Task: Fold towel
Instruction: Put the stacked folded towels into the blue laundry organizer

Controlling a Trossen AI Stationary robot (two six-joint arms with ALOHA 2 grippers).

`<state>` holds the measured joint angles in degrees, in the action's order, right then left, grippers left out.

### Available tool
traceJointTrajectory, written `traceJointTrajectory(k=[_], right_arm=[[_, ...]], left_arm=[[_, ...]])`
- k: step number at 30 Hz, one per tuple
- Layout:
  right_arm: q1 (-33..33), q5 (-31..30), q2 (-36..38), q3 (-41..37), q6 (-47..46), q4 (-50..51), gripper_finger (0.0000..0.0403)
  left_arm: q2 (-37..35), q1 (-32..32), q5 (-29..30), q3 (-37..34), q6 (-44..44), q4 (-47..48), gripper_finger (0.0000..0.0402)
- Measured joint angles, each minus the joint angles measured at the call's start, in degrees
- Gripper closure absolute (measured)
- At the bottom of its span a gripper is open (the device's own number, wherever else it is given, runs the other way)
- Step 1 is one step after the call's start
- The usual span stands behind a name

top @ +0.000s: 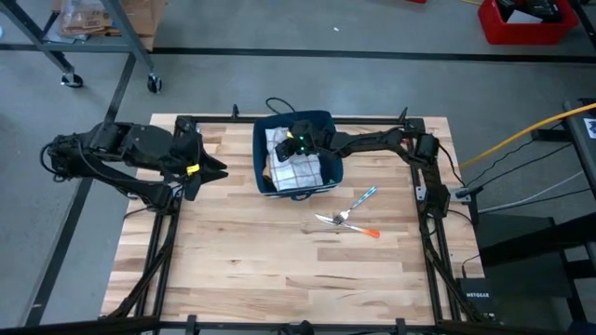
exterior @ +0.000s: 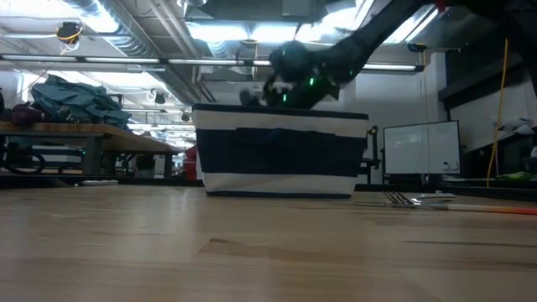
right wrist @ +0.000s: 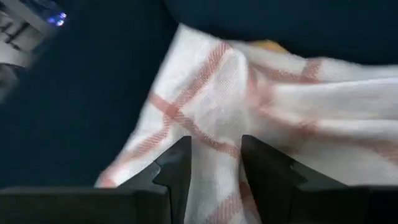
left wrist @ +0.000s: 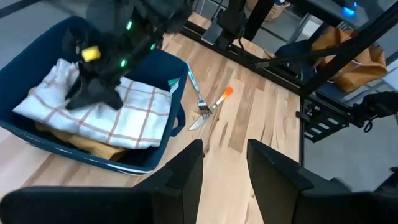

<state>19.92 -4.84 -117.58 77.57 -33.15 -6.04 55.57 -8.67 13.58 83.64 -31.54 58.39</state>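
Two dark fingers of the right gripper stand partly open just above the towel, a soft white cloth with thin red checks, and they hold nothing. It lies crumpled in the dark blue bin at about 12 o'clock on the pale wooden worktop, with its long axis running roughly from 12 to 6 o'clock. At 9 o'clock the left gripper waits, partly open and empty. Metal fork and an orange-tipped tool lie between 4 and 5 o'clock from the bin.
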Motion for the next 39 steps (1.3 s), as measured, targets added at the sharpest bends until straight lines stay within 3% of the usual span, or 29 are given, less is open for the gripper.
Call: traceJointTrajectory(k=[8,14,23,33,39], right_arm=[[-0.85,3.06,12.45,0.12,4.87,0.71,0.0259],[-4.46,6.16,16.79,0.25,8.01,4.35,0.0259],[-11.67,0.14,10.73,0.12,8.14,20.00,0.0259],[-12.37,2.26,0.29,0.51,6.28,18.13,0.0259],[-12.38,3.49,0.91,0.33,5.71,17.39,0.0259]], left_arm=[[-1.55,0.00,0.25,0.00,-0.19,3.08,0.0286],[-2.36,0.00,0.37,0.00,-0.01,3.62,0.0286],[-1.67,0.00,0.59,0.00,-1.62,7.48,0.0286],[-0.16,0.00,0.59,0.00,-1.62,7.54,0.0286],[0.44,0.00,0.59,0.00,-1.52,7.53,0.0286]])
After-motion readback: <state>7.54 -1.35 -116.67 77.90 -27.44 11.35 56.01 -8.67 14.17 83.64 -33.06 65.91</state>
